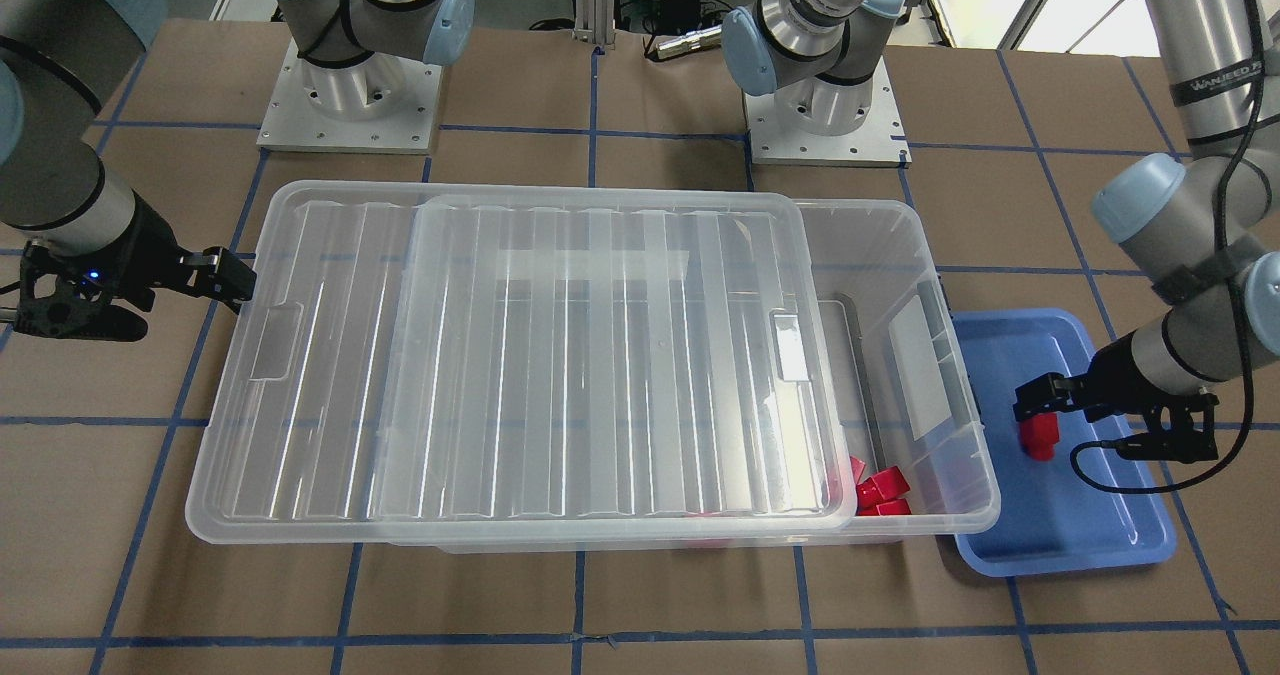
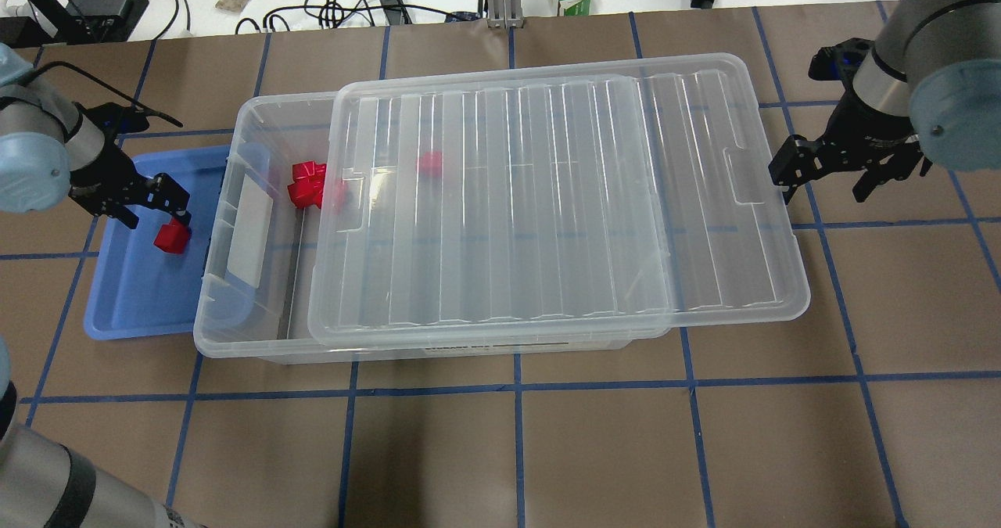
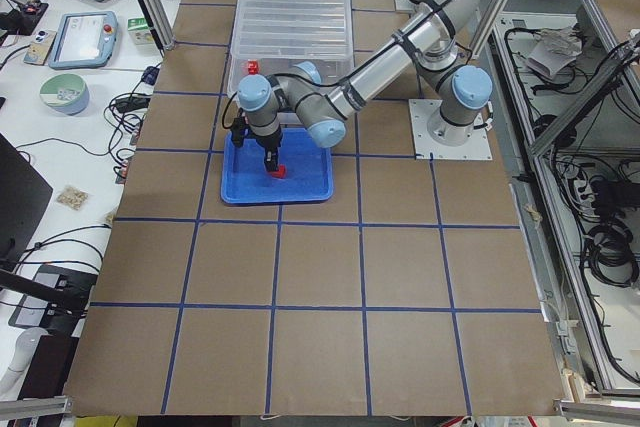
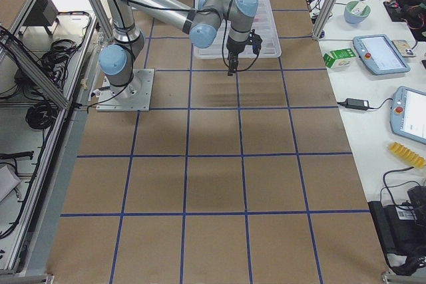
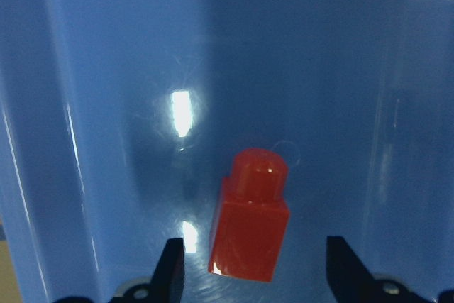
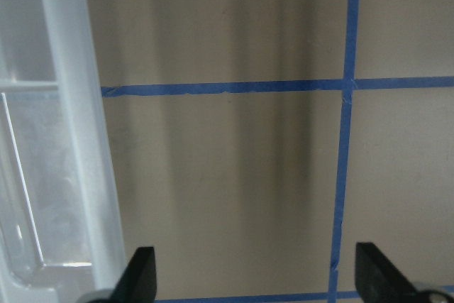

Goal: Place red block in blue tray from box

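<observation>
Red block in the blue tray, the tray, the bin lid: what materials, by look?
Small glossy red block: probably hard moulded plastic; sharp glints on its stud. Shallow blue tray: likely smooth plastic; reflects lamps. Ribbed clear lid: translucent plastic; another red block shows through.

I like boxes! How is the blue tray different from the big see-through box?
The blue tray is solid blue; the box is see-through. The tray is much smaller and shallower than the box. The box has a lid slid partly aside; the tray has none. The tray holds one red block; the box holds several blocks. Both are rectangular.
</observation>
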### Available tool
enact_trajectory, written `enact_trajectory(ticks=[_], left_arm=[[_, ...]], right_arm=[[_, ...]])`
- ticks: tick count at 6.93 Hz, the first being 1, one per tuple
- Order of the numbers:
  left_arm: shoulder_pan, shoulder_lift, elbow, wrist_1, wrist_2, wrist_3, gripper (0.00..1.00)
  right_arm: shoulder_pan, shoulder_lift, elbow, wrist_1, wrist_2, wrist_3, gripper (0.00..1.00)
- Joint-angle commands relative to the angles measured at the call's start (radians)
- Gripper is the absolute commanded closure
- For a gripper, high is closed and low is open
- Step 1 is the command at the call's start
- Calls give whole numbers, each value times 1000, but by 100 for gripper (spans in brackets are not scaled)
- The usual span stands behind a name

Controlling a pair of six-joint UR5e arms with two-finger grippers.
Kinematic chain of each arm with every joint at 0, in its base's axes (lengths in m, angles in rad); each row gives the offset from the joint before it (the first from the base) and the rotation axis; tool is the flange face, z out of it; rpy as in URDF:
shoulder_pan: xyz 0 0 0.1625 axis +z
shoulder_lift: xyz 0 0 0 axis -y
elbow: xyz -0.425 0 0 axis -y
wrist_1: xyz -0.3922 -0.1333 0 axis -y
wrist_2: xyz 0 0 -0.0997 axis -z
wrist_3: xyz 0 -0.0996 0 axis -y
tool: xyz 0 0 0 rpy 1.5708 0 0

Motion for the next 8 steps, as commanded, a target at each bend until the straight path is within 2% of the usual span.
enact_trajectory(ticks=[1, 2, 4, 5, 6, 8], left_arm=[[-99, 114, 211, -261, 0, -51, 0], [-186, 157, 254, -361, 4, -187, 0], [-389, 228, 259, -374, 0, -361, 0], [-461, 254, 259, -374, 16, -384, 0], [-498, 266, 256, -376, 41, -392, 0], [-494, 288, 225, -396, -12, -395, 0]], right_arm=[[54, 0, 0, -2, 1, 72, 0], [93, 0, -2, -10, 1, 123, 0], [144, 3, -6, -24, 1, 175, 0], [160, 3, -5, -22, 5, 207, 0], [186, 5, -5, -27, 10, 239, 0], [198, 6, -6, -37, 39, 254, 0]])
